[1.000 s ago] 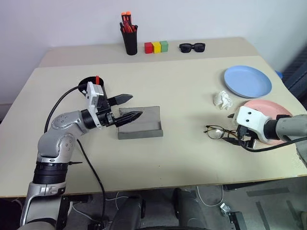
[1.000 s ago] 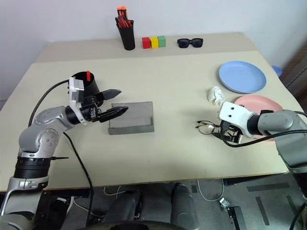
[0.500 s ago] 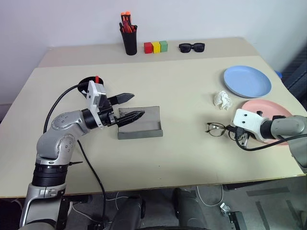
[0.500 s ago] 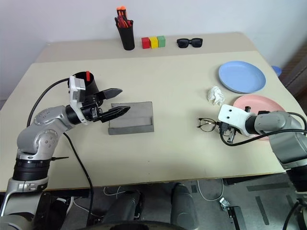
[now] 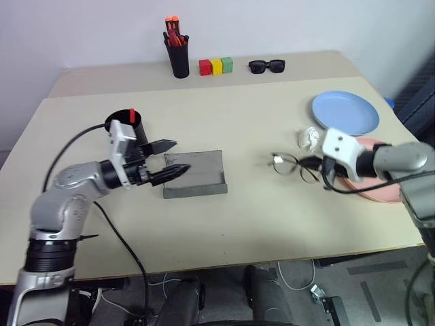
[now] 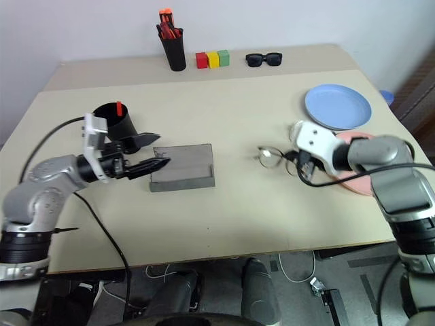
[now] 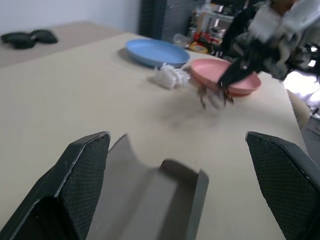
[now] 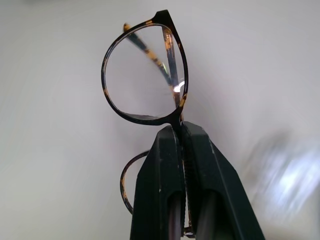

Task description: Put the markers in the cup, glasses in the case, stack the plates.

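My right gripper (image 5: 314, 163) is shut on the bridge of the thin dark wire-framed glasses (image 5: 288, 164), holding them a little above the table to the right of the case; its fingers (image 8: 165, 150) pinch the frame between the lenses (image 8: 142, 75). The grey case (image 5: 197, 174) lies open mid-table. At the case's left end my left gripper (image 5: 181, 156) stands open, holding nothing. Behind it is the black cup (image 5: 126, 125) with a red marker (image 5: 132, 114) standing in it. The light blue plate (image 5: 345, 113) lies far right, and the pink plate (image 5: 389, 187) nearer, partly hidden by my right arm.
A crumpled white paper (image 5: 309, 138) lies between the glasses and the blue plate. At the back stand a black pen holder (image 5: 179, 58) with orange-tipped pens, coloured blocks (image 5: 216, 66) and black sunglasses (image 5: 266, 66). A black cable trails from my left arm.
My right gripper shut on the glasses, lifted them and carried them left toward the case. My left gripper drew back a little to the left. The camera view also shifted.
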Robot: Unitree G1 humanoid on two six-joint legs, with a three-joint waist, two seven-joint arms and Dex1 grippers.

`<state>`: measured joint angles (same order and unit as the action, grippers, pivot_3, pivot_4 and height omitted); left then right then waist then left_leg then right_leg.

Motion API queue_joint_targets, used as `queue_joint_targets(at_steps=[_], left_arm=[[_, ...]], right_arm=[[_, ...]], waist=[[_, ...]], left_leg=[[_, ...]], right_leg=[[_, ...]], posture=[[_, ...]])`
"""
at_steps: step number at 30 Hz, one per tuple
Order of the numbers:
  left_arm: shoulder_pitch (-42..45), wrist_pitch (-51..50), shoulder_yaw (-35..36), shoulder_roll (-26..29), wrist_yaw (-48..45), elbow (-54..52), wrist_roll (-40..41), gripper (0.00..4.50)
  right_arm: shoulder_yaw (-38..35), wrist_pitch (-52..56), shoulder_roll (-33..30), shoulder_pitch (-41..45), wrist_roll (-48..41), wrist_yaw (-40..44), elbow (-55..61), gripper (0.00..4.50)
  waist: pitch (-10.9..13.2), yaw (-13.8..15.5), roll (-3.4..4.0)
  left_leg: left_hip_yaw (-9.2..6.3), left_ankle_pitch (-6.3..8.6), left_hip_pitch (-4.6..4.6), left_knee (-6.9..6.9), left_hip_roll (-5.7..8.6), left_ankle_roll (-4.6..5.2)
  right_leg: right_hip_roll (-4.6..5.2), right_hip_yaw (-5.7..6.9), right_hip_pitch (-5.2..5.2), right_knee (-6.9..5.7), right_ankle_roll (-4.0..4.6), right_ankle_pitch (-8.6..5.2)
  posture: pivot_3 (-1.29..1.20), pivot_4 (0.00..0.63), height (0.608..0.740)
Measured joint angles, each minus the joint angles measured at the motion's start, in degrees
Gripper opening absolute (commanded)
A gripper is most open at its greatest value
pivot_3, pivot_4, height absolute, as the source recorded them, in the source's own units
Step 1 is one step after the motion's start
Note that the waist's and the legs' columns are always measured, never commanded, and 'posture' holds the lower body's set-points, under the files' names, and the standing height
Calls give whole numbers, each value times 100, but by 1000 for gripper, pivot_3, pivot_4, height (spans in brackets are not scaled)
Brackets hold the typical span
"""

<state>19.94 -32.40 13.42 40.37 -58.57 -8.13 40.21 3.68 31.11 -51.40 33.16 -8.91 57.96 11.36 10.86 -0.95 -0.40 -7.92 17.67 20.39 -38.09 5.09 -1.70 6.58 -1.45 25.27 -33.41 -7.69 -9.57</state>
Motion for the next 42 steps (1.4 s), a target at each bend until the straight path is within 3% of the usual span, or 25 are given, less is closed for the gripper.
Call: queue_joint_targets(at_steps=[5, 12, 21, 27, 31, 37, 42], left_arm=[[-753, 20, 580, 296, -57, 18, 53, 4500], [-1574, 18, 1054, 507, -111, -207, 156, 4500], [-1579, 19, 1037, 481, 71, -477, 179, 4500], [-1422, 23, 964, 454, 122, -475, 174, 4500], [-1227, 44, 833, 455, 108, -386, 150, 4500], [-1063, 62, 704, 445, 117, -339, 99, 4500], [-782, 144, 332, 245, 203, -174, -110, 4500]], right_arm=[[561, 653, 1764, 700, -166, -717, 85, 23], [1326, 584, 3088, 1258, -98, -1191, -185, 23], [2217, -130, 3267, 853, 782, -1576, -953, 23], [2239, 85, 3268, 772, 789, -1437, -944, 23], [2209, 280, 3283, 772, 751, -1361, -934, 1290], [1992, 521, 3395, 777, 665, -1447, -934, 4325], [1319, 606, 3654, 868, 315, -1666, -922, 4429]], waist=[[-1, 0, -6], [-4, 34, -11], [-4, -10, -11], [-3, -22, -10], [-3, -19, -10], [-3, -21, -10], [-3, 1, -10]], left_leg=[[-3, -1, 10, 4, 0, -1], [-8, 0, 8, 6, 5, -3], [-5, -3, 5, 11, 8, -6], [-5, -3, 2, 11, 6, -6], [-5, -3, 3, 11, 6, -6], [-5, -3, 2, 12, 6, -6], [-7, -4, 4, 12, 6, -9]], right_leg=[[3, 0, 13, 0, 3, 2], [9, 3, 12, -2, 9, 6], [4, 4, 19, -12, 12, 8], [-2, 4, 19, -14, 15, 10], [-2, 4, 18, -13, 15, 10], [-2, 4, 19, -13, 15, 10], [-3, 5, 19, -13, 17, 12]], posture=[[0, 150, 740], [0, 150, 740], [0, 150, 740], [0, 150, 740], [0, 150, 740], [0, 150, 740], [0, 150, 740]])
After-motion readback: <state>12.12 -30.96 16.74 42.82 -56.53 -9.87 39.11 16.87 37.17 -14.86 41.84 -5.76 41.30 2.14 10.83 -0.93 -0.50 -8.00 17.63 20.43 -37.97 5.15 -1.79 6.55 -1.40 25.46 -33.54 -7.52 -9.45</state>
